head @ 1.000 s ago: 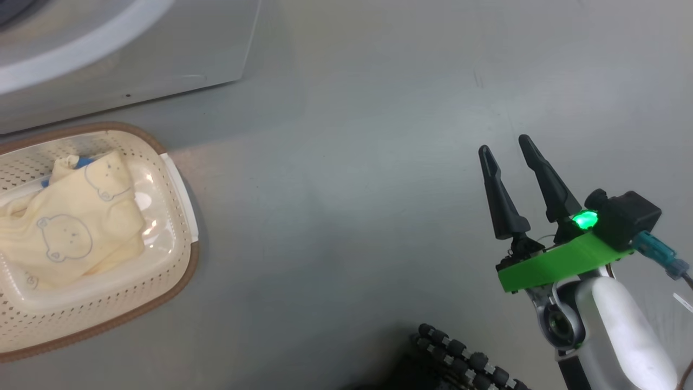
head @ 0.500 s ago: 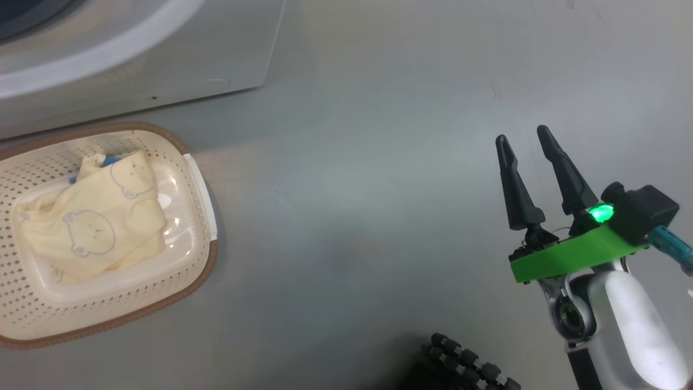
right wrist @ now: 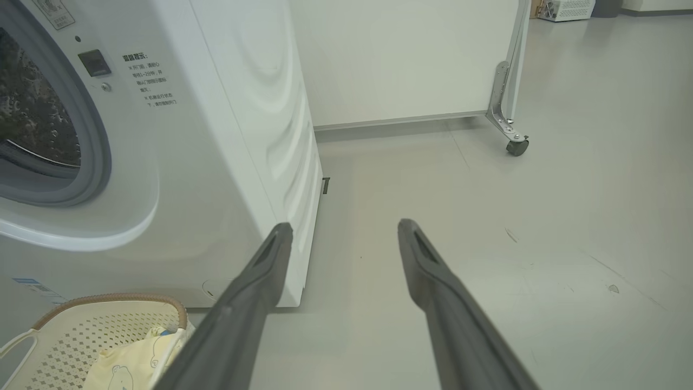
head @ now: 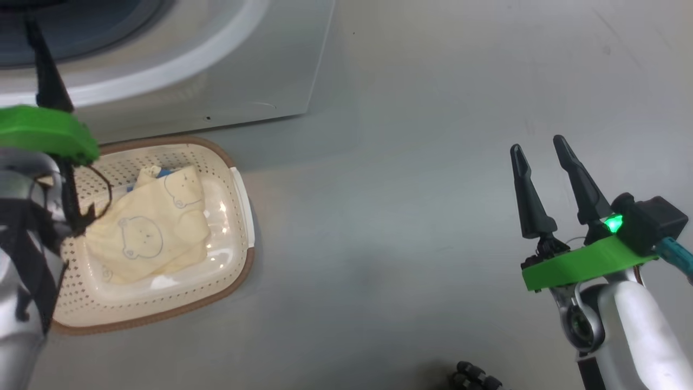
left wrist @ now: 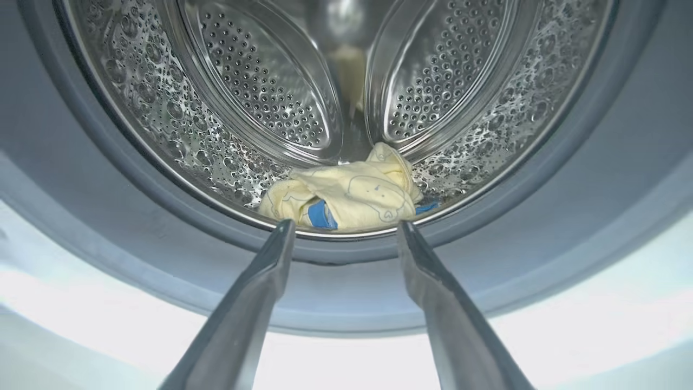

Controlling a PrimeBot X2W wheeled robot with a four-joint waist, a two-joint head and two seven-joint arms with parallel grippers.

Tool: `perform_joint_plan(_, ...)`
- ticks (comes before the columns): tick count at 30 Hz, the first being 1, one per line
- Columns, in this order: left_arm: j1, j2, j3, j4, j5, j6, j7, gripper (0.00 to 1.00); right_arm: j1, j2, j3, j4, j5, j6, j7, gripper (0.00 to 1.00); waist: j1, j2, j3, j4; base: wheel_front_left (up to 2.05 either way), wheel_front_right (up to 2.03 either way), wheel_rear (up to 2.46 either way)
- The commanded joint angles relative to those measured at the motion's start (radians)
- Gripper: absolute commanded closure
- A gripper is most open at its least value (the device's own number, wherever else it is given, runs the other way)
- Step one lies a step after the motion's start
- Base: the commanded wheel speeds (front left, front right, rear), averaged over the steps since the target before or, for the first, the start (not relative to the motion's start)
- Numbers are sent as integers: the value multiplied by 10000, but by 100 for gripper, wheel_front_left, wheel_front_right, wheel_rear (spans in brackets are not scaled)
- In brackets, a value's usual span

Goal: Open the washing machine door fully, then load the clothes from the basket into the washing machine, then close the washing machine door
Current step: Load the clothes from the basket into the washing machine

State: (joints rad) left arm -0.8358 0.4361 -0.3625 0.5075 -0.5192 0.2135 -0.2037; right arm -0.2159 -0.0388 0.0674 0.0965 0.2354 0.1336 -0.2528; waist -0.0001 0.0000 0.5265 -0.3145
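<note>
The white washing machine [right wrist: 216, 162] stands with its steel drum [left wrist: 260, 92] exposed; its door is out of view. One cream bear-print garment [left wrist: 352, 195] lies at the drum's bottom. My left gripper [left wrist: 345, 225] is open and empty at the drum's mouth, just short of that garment. In the head view one of its dark fingers [head: 46, 70] reaches over the machine's front. The cream basket [head: 238, 216] sits on the floor below the machine and holds more clothes [head: 157, 227]. My right gripper [head: 541, 149] hovers open and empty over bare floor, far right of the basket.
My left forearm with its green mount [head: 43, 132] overhangs the basket's left side. A white cabinet on a caster [right wrist: 517, 146] stands behind the machine's right side. Grey floor [head: 406, 189] stretches between the basket and my right gripper. A dark ribbed part of my base [head: 476, 376] shows at the bottom edge.
The head camera has swung left, so basket and machine slid right in the picture. My left arm has come into the head view at the left edge. The right gripper stays open.
</note>
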Motion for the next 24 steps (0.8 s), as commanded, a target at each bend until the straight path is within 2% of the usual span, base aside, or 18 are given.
perform_joint_plan(1, 420, 371, 280, -828, 75, 222, -85, 0, 187, -114, 60, -331, -109, -29, -89, 0, 1, 0, -291, 272, 0, 0, 0)
perform_joint_plan(10, 3360, 107, -95, -3526, 322, 1468, -195, 0, 537, -114, -119, -235, -624, -29, -89, 0, 1, 0, -1255, 966, 0, 0, 0)
perform_joint_plan(19, 5312, -258, -402, -4521, 233, 2126, -254, 0, 988, -114, -249, -176, -1056, -29, 72, 0, 1, 0, -2327, 1673, 0, 0, 0)
perform_joint_plan(24, 6008, -410, -544, -4489, 192, 2223, -343, 0, 1312, -114, -243, -316, -1232, -29, 330, 0, 1, 0, -2929, 1985, 0, 0, 0)
